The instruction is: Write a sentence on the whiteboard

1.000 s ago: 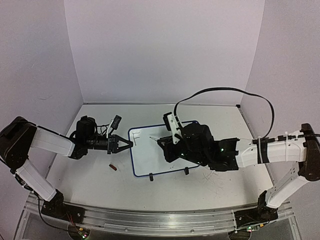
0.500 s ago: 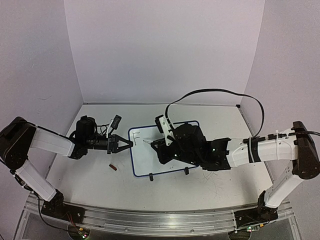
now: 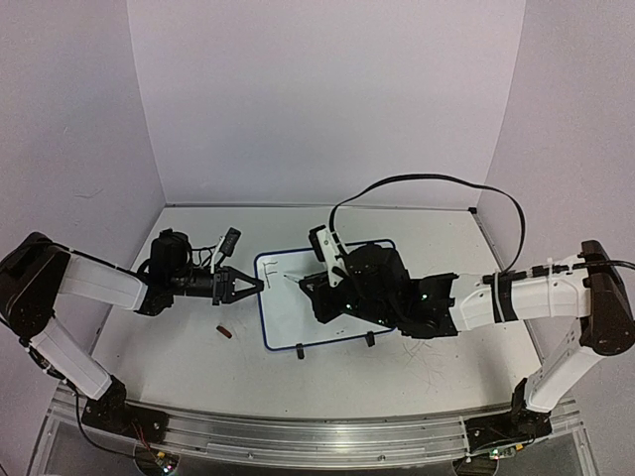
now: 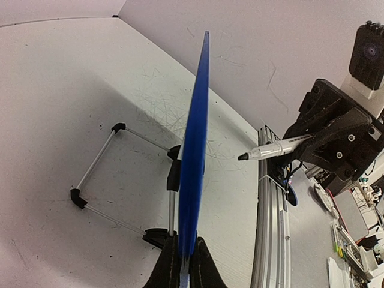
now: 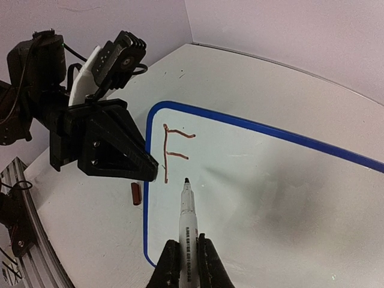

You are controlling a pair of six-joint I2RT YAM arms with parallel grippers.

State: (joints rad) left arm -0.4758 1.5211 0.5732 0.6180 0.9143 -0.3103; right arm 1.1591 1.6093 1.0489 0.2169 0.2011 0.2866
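The whiteboard [image 3: 288,309], white with a dark-blue rim, lies on the table between the arms. My left gripper [image 3: 258,286] is shut on its left rim, which the left wrist view shows edge-on as a blue strip [image 4: 195,150] between the fingers [image 4: 183,267]. My right gripper [image 5: 186,261] is shut on a white marker [image 5: 187,225]. The marker's dark tip [image 5: 186,180] is held clear above the board surface just right of the foot of a reddish-brown letter F [image 5: 171,150], the only writing of the sentence in view. From above, the right gripper [image 3: 314,288] hangs over the board's middle.
A small reddish marker cap [image 3: 225,333] lies on the table left of the board. Two black feet [image 3: 300,350] stick out at the board's near edge, and a wire stand [image 4: 96,174] shows under it. A black cable [image 3: 437,180] arcs above the right arm.
The right arm has slid left across the board with the marker, bringing the tip close to the F. The left arm has kept still on the rim.
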